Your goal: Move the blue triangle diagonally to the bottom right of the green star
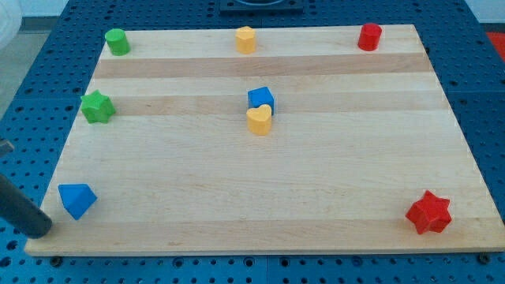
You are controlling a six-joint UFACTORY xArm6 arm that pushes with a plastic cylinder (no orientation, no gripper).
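Note:
The blue triangle [76,199] lies near the board's bottom left corner. The green star [97,106] sits at the left edge, well above the triangle. My rod comes in from the view's left edge, and my tip [39,229] rests at the board's bottom left corner, just left of and below the blue triangle, with a small gap between them.
A green cylinder [117,41] is at the top left, a yellow block [246,39] at top middle, a red cylinder [369,36] at top right. A blue cube [260,98] touches a yellow heart [259,120] mid-board. A red star [428,212] sits bottom right on the wooden board [331,181].

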